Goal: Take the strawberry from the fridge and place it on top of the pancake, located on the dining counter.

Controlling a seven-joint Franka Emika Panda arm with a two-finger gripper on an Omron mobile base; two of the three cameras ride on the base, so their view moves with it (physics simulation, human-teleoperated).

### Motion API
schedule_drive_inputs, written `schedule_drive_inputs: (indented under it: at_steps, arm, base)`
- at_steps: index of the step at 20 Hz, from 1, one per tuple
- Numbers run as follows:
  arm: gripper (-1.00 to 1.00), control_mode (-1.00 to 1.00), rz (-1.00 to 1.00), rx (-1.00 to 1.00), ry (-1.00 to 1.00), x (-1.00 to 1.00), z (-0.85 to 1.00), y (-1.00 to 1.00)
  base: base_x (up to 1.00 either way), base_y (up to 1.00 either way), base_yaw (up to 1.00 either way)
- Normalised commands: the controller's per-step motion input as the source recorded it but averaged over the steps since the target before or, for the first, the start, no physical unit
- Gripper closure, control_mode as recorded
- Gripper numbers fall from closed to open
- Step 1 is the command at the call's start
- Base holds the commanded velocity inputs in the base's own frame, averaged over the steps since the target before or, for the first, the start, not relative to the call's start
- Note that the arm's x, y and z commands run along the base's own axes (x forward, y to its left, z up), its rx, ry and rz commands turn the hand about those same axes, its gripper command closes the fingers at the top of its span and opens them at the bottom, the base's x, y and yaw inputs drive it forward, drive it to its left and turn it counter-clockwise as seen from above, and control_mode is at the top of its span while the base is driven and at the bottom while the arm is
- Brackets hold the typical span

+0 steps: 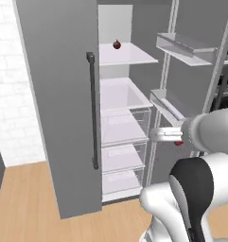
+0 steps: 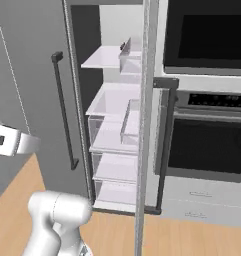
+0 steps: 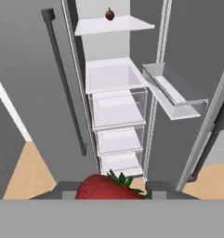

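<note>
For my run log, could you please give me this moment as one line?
phase: carry | pincer: shut on strawberry, outside fridge | right door: open | maroon fruit: top shelf | next: pancake

No readable text, labels, brands or numbers anywhere on the tall matte grey two-door fridge [image 1: 58, 104] or beside it.
</note>
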Motion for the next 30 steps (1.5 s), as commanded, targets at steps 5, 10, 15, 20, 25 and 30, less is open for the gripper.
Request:
schedule_drive_inputs:
  at_steps: [5, 10, 15, 20, 25, 30]
  arm:
    - [1.00, 1.00, 0.00, 0.00, 0.00, 0.00, 0.00, 0.00]
    - [1.00, 1.00, 0.00, 0.00, 0.00, 0.00, 0.00, 0.00]
    - [1.00, 1.00, 0.00, 0.00, 0.00, 0.00, 0.00, 0.00]
    - [1.00, 1.00, 0.00, 0.00, 0.00, 0.00, 0.00, 0.00]
    - [1.00, 1.00, 0.00, 0.00, 0.00, 0.00, 0.00, 0.00]
    - [1.00, 1.00, 0.00, 0.00, 0.00, 0.00, 0.00, 0.00]
  base:
    - [-0.01, 0.00, -0.98]
    - [0.00, 0.00, -1.00]
    - [0.00, -0.05, -0.96]
    - [0.15, -0.60, -0.76]
    - [0.35, -1.00, -0.46]
    - [0.19, -1.00, -0.32]
